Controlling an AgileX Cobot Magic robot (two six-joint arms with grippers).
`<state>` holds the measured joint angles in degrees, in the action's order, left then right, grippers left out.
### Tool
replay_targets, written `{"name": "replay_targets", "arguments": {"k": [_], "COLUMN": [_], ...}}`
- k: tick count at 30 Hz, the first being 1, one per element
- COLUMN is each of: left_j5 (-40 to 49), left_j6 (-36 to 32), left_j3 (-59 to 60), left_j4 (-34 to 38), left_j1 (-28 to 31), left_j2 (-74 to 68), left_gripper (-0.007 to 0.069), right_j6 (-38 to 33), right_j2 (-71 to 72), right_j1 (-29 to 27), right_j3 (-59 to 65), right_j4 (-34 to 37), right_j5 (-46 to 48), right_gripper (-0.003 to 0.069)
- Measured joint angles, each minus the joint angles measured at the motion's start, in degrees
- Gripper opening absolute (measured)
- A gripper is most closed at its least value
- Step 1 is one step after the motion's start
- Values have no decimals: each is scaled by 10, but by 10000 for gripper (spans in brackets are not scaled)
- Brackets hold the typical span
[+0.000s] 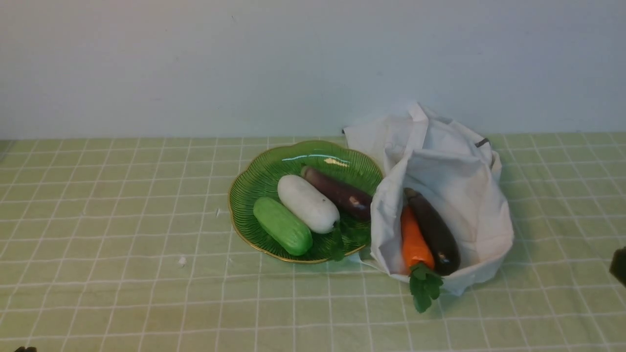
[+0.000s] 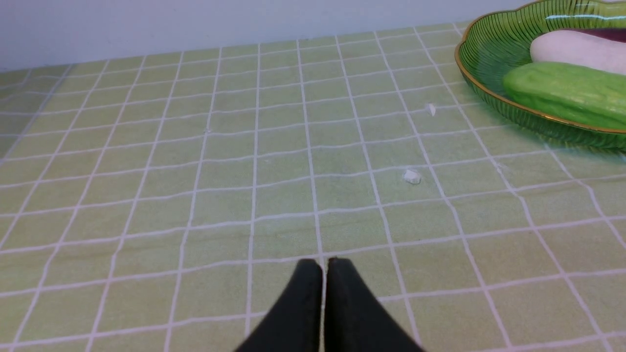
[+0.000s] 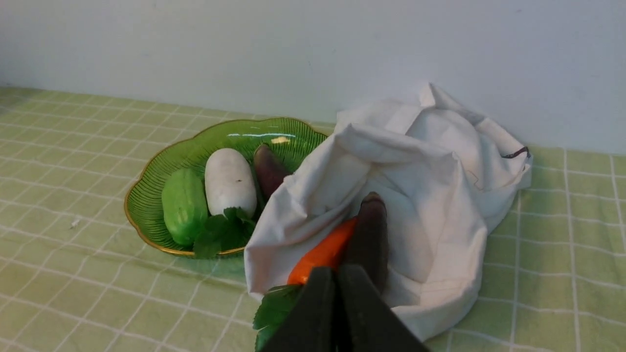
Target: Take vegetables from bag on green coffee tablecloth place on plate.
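On the right, in the white bag [image 1: 469, 195], one carrot [image 1: 413, 239] and one eggplant [image 1: 434, 232]! They look light, stiff, slippery; pinch mid-body. One eggplant, one cucumber [image 1: 282, 226], one white vegetable [image 1: 308, 204] on the plate [image 1: 244, 168]. Left claw [image 2: 324, 264], right claw [image 3: 337, 271]: both clenched, nothing held!

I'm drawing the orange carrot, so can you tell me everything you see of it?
The carrot is bright orange and shiny, like smooth plastic, with dark green leaves at its near end. It lies in the open white bag, pointing away from the robot, right beside a dark eggplant that seems to touch it. Its leaves spill over the bag's near edge. Its far tip is hard to see.
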<state>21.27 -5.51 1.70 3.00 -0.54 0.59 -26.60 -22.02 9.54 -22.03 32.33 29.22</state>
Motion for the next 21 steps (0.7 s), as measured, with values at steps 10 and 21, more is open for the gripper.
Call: {"name": "replay_targets", "arguments": {"k": [10,21], "left_j5": [0,0], "left_j6": [0,0], "left_j3": [0,0], "left_j4": [0,0], "left_j1": [0,0], "left_j2": [0,0], "left_gripper": [-4,-4], "right_j6": [218,333], "right_j2": [107,224], "right_j1": [0,-21], "right_j3": [145,237], "right_j4": [-279,-355], "right_j5": [-111,-107], "right_gripper": [-15,-15]}}
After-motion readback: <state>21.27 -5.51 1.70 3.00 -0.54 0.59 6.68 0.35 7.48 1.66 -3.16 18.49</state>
